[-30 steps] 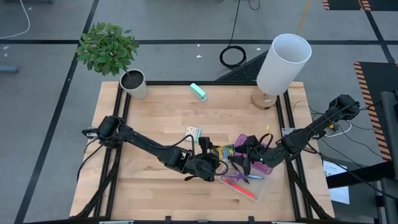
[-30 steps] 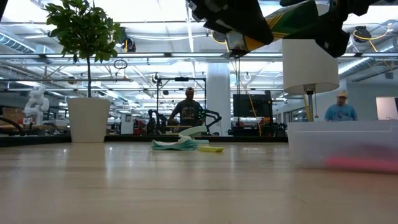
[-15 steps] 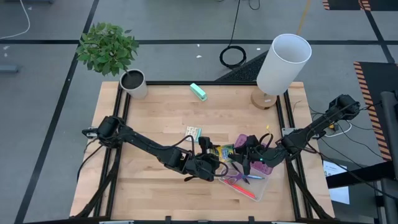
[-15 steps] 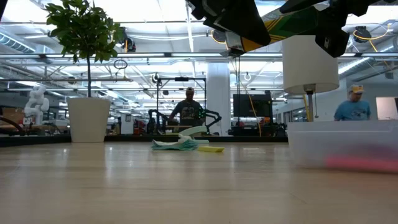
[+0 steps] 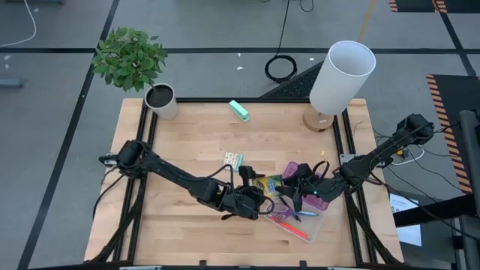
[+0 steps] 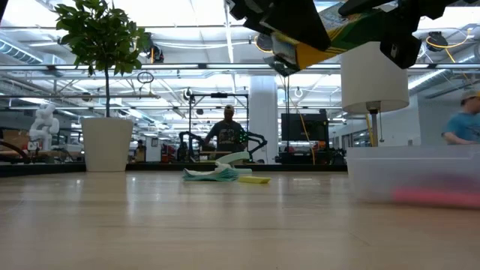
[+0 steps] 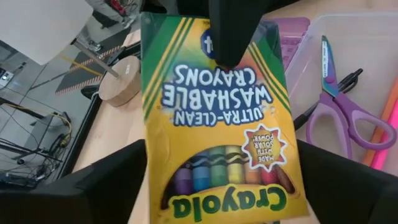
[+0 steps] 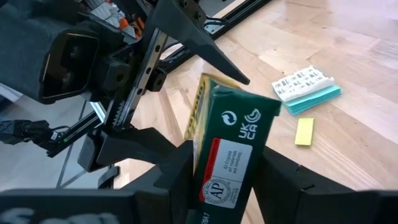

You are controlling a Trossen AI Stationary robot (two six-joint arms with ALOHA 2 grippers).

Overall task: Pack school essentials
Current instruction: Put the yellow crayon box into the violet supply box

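Note:
The green-yellow crayon box (image 5: pixel 268 182) hangs in the air at the table's middle, just left of a clear container (image 5: pixel 318 223), and shows at the top of the low view (image 6: pixel 337 34). My right gripper (image 5: pixel 289 187) is shut on it at one end, and my left gripper is open around the other. The purple-handled scissors (image 7: pixel 339 112), a red pen (image 5: pixel 291 226) and an orange pencil (image 7: pixel 387 115) lie in the container. The small multicoloured card (image 5: pixel 234 160) and a tiny yellow eraser (image 8: pixel 305 132) lie flat on the wood. My left gripper is open around the crayon box at its two narrow long sides at the end printed "Crayola" (image 7: pixel 163 200), one finger on each side. The fingers run along the box. The box is lifted clear of the table. My right gripper pinches the box's opposite end between its two fingers, one finger (image 7: pixel 229 34) on the yellow front face and the other on the back. The green narrow side (image 8: pixel 235 146) shows between the fingers. It comes from the table's right.
A teal block (image 5: pixel 239 111) lies near the far edge. A white lamp (image 5: pixel 341 75) stands at the far right corner, a pot (image 5: pixel 160 100) at the far left. Bare wood lies near and left of the arms. People move in the room behind.
The crayon box has tipped a little between the two grippers and shows more of its yellow face in the low view. Both grippers have stayed nearly in place. A person in the room behind has walked to the right.

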